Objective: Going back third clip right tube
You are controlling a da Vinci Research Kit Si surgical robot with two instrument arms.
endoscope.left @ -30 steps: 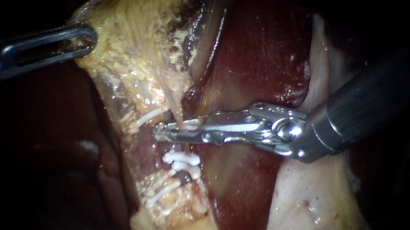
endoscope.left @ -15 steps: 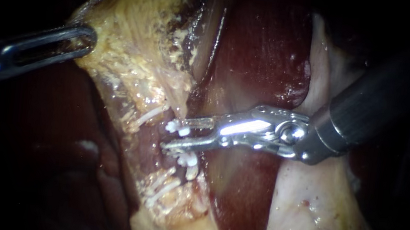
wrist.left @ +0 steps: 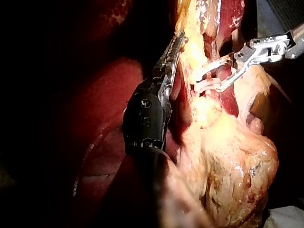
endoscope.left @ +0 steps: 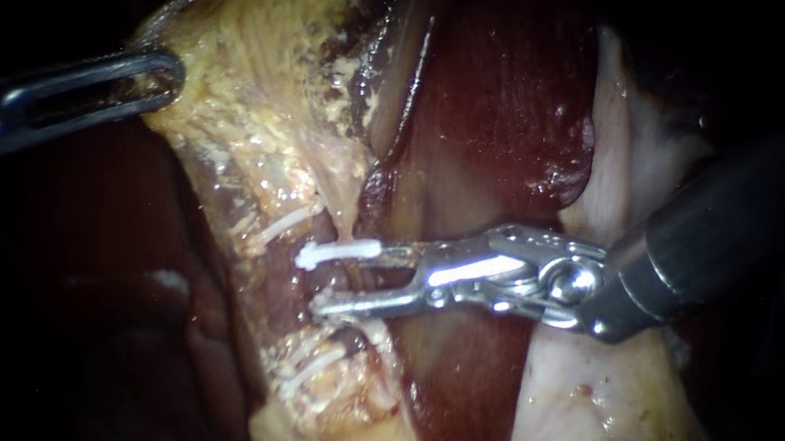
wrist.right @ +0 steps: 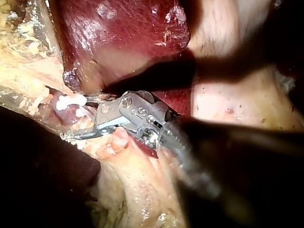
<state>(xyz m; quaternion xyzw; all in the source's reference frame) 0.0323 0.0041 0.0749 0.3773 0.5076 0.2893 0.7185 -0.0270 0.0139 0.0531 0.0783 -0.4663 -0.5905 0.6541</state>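
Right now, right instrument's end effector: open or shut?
Open: right instrument shows a gap between its jaws; white clip at the upper one.

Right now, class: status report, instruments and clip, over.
Left end effector shut on yellow tissue. Right end effector open; white clip at upper jaw. Liver close behind.

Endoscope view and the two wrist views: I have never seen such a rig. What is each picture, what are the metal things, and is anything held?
This is a surgical robot working on a pig's organs at a bench. The endoscope view looks closely at the tissue. Each wrist view comes from a camera on one instrument's arm. The dark red mass is the liver, beside pale yellow tissue. The right instrument has open jaws holding nothing, and a white clip sits by its upper jaw. The left instrument touches the yellow tissue's edge; whether it grips, I cannot tell.
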